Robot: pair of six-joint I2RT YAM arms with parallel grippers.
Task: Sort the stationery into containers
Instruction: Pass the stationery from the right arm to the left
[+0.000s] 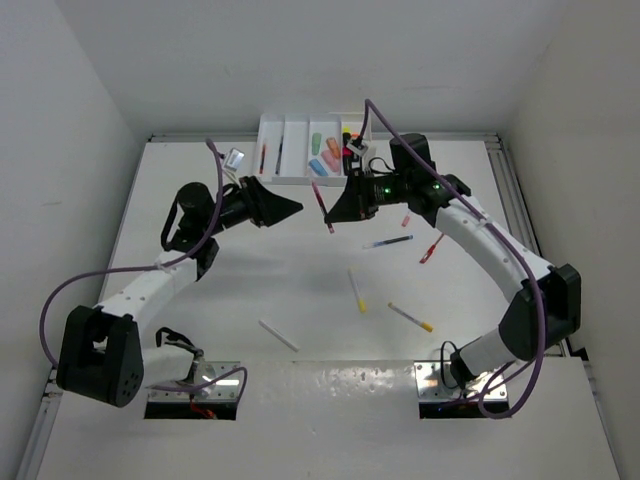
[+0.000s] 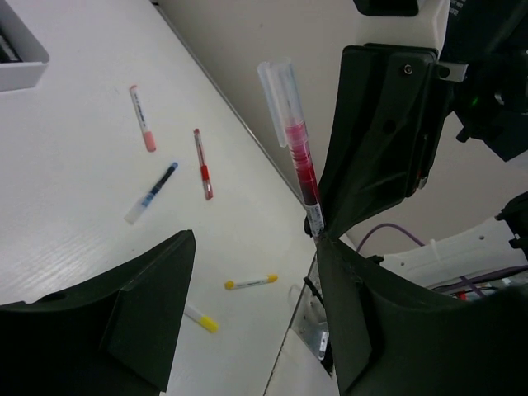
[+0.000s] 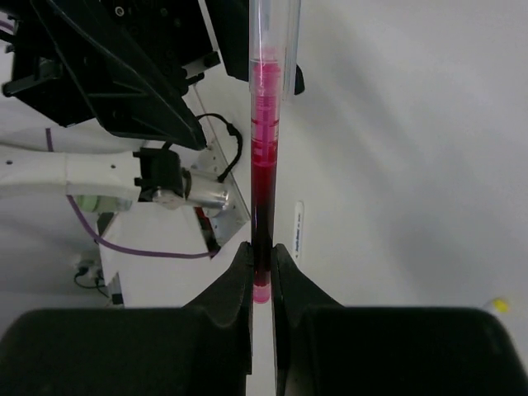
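A white table [image 1: 300, 290] with a faint wood grain stands inside a plain white enclosure; a back wall [image 1: 320, 60] rises behind it; a left wall [image 1: 50, 180] and a right wall [image 1: 590, 120] close the sides; aluminium rails [image 1: 503, 180] edge the tabletop; a glossy, scuffed white board [image 1: 330, 430] spans the near edge; the light is even, the shadows soft.

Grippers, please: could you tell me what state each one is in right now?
Left gripper: open, holding nothing.
Right gripper: closed on the red pen.
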